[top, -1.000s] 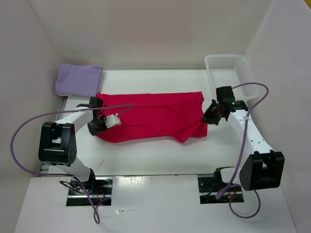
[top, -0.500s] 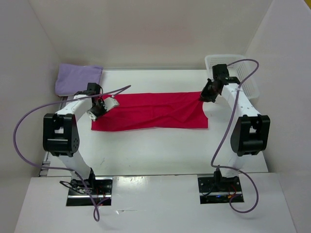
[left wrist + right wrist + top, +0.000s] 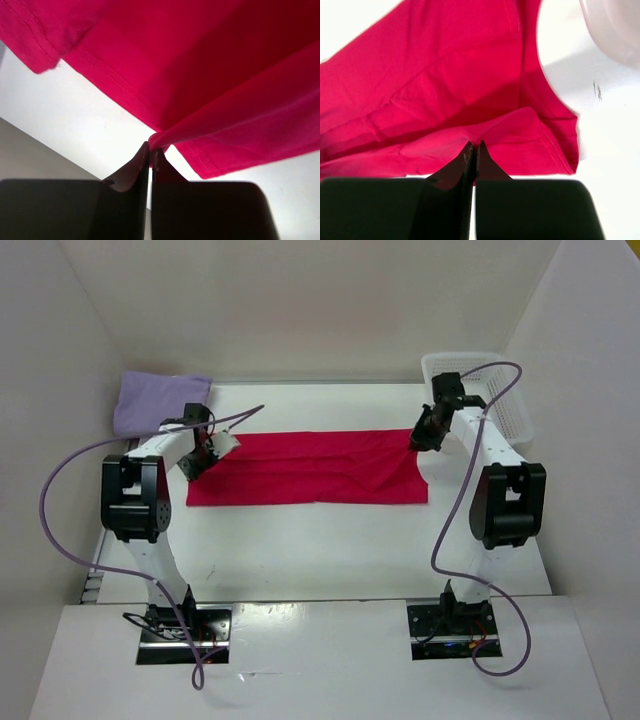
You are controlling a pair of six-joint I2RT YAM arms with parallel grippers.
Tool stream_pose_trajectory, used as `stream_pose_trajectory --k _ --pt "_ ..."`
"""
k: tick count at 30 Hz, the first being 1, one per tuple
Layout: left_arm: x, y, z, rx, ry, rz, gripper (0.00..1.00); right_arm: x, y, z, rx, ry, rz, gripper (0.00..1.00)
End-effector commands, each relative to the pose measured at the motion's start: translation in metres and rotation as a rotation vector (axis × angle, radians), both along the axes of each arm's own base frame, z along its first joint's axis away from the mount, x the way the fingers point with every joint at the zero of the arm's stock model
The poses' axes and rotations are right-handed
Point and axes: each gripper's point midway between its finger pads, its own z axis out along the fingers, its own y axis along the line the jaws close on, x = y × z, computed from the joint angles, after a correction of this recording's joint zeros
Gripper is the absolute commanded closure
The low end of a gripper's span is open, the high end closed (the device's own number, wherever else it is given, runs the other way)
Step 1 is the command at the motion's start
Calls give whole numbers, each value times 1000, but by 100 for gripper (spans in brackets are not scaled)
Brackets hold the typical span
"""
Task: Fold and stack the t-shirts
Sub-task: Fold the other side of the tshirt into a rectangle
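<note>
Both the left claw and the right claw are pinched shut on folds of the red t-shirt, which lies stretched across the tabletop between them. We should set both corners down level, keeping the cloth taut, and release together so the fold lands square.

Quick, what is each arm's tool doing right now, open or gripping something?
Left tool: closed, pinching one end of the red t-shirt.
Right tool: closed, pinching the same shirt's other end.
</note>
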Motion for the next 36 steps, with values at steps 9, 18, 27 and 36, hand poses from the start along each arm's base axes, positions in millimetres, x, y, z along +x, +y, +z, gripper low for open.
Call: stream_pose_trajectory --k 9,18,27,36 --pt "7 10 -14 34 22 85 96 39 -9 -8 -40 -33 11 100" --pt "32 24 -3 81 -50 151 73 91 3 -4 -160 -76 28 70" --pt "46 51 22 12 -132 269 52 52 -7 61 -241 -176 -21 54" --pt "-3 24 30 -293 -57 291 44 -80 -31 7 -54 -39 -161 48"
